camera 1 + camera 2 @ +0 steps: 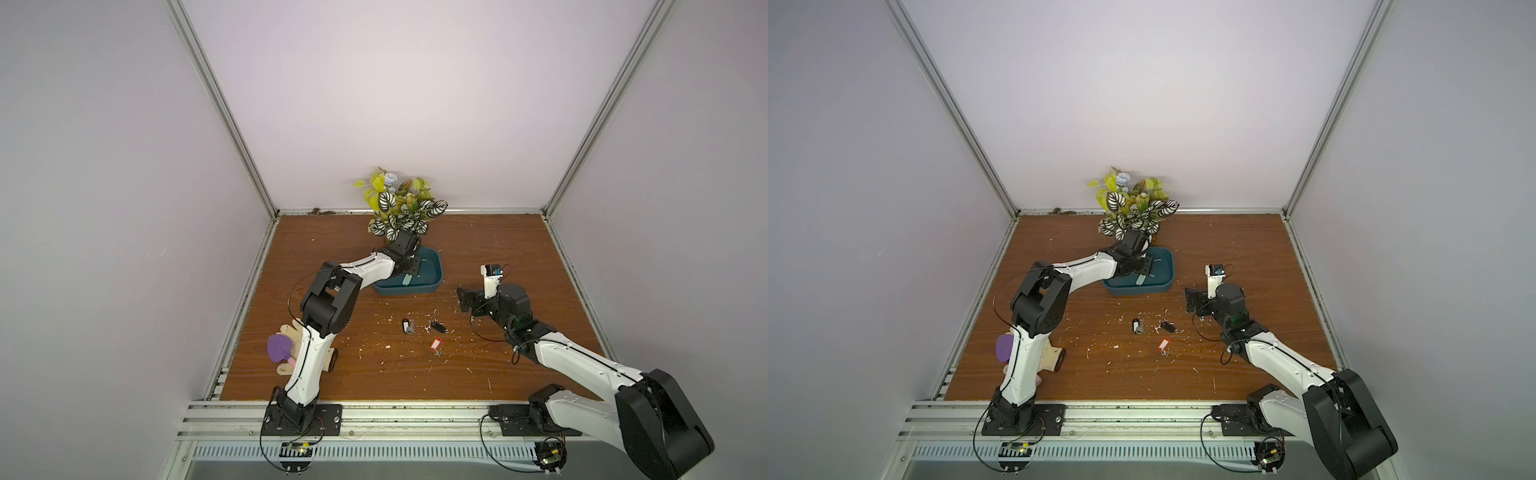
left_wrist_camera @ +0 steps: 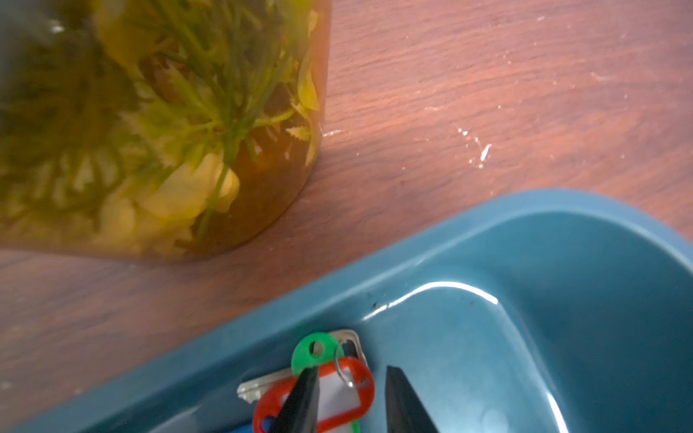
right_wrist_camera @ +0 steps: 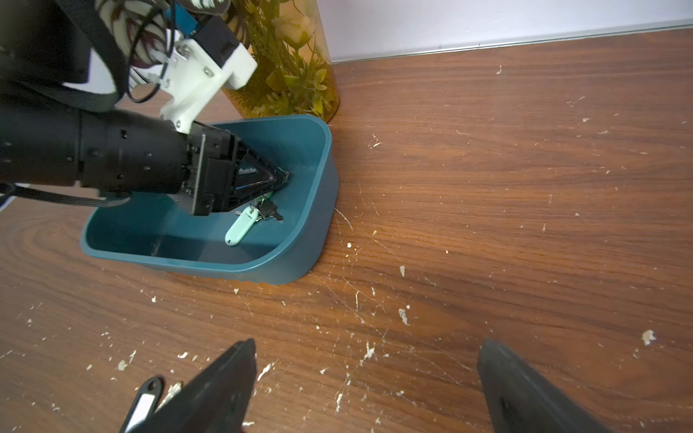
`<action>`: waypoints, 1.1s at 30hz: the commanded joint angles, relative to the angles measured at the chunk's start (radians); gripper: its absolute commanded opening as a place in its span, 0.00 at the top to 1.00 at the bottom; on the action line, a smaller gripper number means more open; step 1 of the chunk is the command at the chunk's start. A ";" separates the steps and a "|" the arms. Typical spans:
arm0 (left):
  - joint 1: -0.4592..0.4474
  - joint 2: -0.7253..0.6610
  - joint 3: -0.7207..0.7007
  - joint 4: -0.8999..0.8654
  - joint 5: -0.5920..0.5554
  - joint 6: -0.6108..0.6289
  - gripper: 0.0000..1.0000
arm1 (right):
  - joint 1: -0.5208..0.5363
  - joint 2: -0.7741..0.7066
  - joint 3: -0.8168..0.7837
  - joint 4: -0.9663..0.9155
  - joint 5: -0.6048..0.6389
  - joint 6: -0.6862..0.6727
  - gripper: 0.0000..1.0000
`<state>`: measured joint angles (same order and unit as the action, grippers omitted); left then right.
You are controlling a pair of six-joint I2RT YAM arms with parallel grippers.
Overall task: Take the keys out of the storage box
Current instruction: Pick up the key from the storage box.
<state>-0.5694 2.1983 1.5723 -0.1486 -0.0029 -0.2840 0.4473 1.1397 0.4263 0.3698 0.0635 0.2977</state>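
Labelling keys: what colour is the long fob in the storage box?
Pale mint green fob; right wrist view shows it best.

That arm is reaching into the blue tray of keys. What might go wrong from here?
1. The red-tagged key lies across the green key, so the left gripper, jaws apart over them, may lift both or drop one.
2. The plant jar stands close beside the storage box; the left arm might knock it when lifting.

The left gripper (image 2: 350, 375) hangs inside the storage box (image 2: 525, 204), jaws parted over a red-tagged key (image 2: 369, 390) and a green-tagged key (image 2: 304, 354). A plant pot (image 2: 277, 195) stands near the box.
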 commanded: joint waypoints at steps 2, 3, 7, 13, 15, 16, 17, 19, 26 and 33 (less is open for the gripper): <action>0.009 -0.059 -0.006 0.013 0.019 0.005 0.54 | -0.004 -0.003 0.028 0.038 -0.020 0.019 0.01; 0.008 -0.059 -0.004 0.015 0.017 0.005 0.52 | -0.004 -0.003 0.028 0.040 -0.022 0.019 0.01; 0.008 -0.040 0.016 0.006 0.010 0.009 0.45 | -0.005 0.001 0.028 0.043 -0.026 0.020 0.01; 0.010 0.026 0.073 -0.020 -0.007 0.010 0.46 | -0.007 0.005 0.029 0.041 -0.025 0.020 0.01; 0.013 0.045 0.083 -0.023 -0.005 0.005 0.48 | -0.005 0.003 0.029 0.039 -0.021 0.019 0.01; 0.013 0.052 0.088 -0.022 -0.001 0.003 0.49 | -0.005 0.003 0.029 0.039 -0.022 0.019 0.01; 0.014 0.060 0.091 -0.023 0.003 0.001 0.51 | -0.005 0.004 0.028 0.039 -0.021 0.017 0.01; 0.015 0.075 0.104 -0.026 0.011 -0.001 0.55 | -0.005 0.006 0.029 0.040 -0.022 0.017 0.01; 0.016 0.096 0.111 -0.024 0.018 -0.009 0.59 | -0.007 0.014 0.031 0.040 -0.019 0.017 0.01; 0.018 0.109 0.117 -0.016 0.043 -0.014 0.79 | -0.007 0.015 0.033 0.040 -0.016 0.017 0.01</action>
<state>-0.5617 2.2780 1.6718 -0.1535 0.0235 -0.2897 0.4427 1.1561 0.4263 0.3710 0.0460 0.3038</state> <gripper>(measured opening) 0.223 0.992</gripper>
